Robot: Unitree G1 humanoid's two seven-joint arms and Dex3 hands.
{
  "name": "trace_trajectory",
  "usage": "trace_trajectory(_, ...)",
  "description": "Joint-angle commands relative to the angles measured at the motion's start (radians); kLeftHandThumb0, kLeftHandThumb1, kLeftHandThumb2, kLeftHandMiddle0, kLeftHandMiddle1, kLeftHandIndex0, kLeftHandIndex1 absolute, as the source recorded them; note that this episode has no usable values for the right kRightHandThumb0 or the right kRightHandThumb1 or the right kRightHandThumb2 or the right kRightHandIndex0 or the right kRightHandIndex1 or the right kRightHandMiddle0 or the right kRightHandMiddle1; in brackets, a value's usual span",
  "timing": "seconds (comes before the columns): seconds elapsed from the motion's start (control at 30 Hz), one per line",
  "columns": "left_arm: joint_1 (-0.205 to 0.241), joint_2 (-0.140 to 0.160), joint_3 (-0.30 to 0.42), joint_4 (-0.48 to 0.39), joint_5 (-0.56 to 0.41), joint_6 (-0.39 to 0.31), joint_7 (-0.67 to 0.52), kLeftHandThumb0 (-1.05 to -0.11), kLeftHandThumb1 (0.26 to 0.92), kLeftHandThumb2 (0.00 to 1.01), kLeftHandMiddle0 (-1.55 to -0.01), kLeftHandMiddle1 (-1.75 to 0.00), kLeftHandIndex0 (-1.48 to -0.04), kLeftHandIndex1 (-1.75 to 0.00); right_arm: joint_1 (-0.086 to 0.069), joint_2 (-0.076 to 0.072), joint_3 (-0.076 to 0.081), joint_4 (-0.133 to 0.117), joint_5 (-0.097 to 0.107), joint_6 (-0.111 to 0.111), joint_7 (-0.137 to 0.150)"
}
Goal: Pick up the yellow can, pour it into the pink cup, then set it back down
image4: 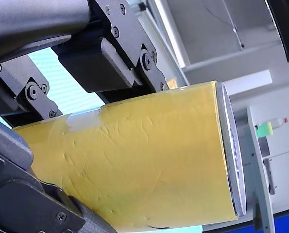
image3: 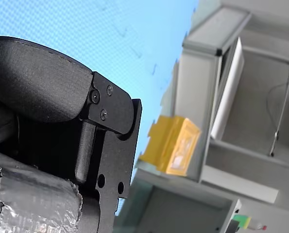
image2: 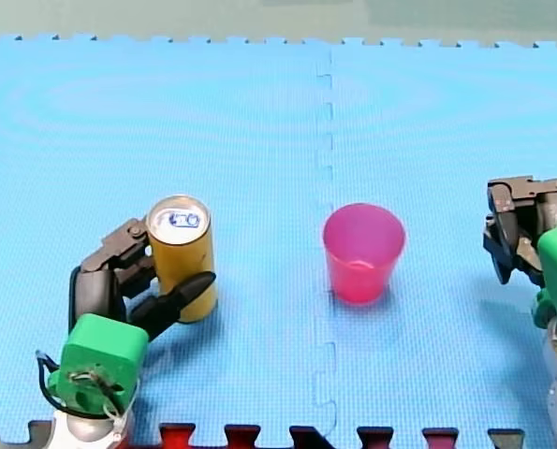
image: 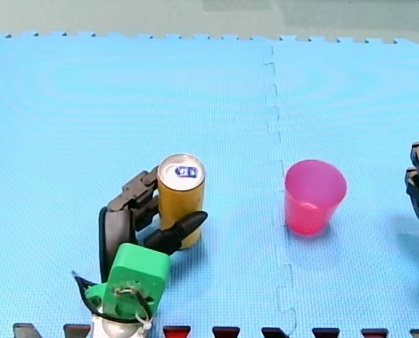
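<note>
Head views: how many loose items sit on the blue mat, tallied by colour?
Yellow: 1, the yellow can, upright, gripped by the left hand.
Pink: 1, the pink cup, standing apart on the can's right.
Total: 2. The right hand holds nothing, at the right edge of the mat.

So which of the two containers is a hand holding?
The yellow can, gripped by the left hand; the pink cup stands free, with the right hand off to its right.
</note>
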Motion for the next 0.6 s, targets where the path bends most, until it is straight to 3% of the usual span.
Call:
trace_trajectory(0.0, 0.013, -0.003, 0.01, 0.01, -0.011, 0.009, -0.028, -0.364, 0.816, 0.0, -1.26, 0.0, -1.18, 0.0, -0.001, -0.007, -0.003, 0.001, 0.005, -0.005, 0.002)
trace_trajectory(0.43, 0.019, -0.021, 0.097, 0.007, -0.131, 0.03, -0.195, -0.361, 0.818, 0.0, -1.25, 0.0, -1.18, 0.0, -0.004, -0.008, 0.0, 0.001, 0.001, -0.008, 0.0)
trace_trajectory(0.5, 0.018, -0.006, 0.068, 0.006, -0.086, 0.04, -0.153, -0.361, 0.799, 0.0, -1.18, 0.0, -1.04, 0.0, -0.003, -0.008, 0.001, -0.002, 0.001, -0.008, -0.001)
trace_trajectory(0.53, 0.016, 0.008, 0.037, 0.005, -0.038, 0.053, -0.1, -0.419, 0.779, 0.0, -1.07, 0.0, -0.94, 0.0, -0.002, -0.008, 0.001, -0.003, 0.001, -0.008, -0.001)
trace_trajectory(0.57, 0.009, 0.035, -0.016, 0.001, 0.041, 0.077, -0.016, -0.541, 0.755, 0.0, -0.89, 0.0, -0.81, 0.0, -0.002, -0.007, 0.001, -0.005, 0.001, -0.008, -0.002)
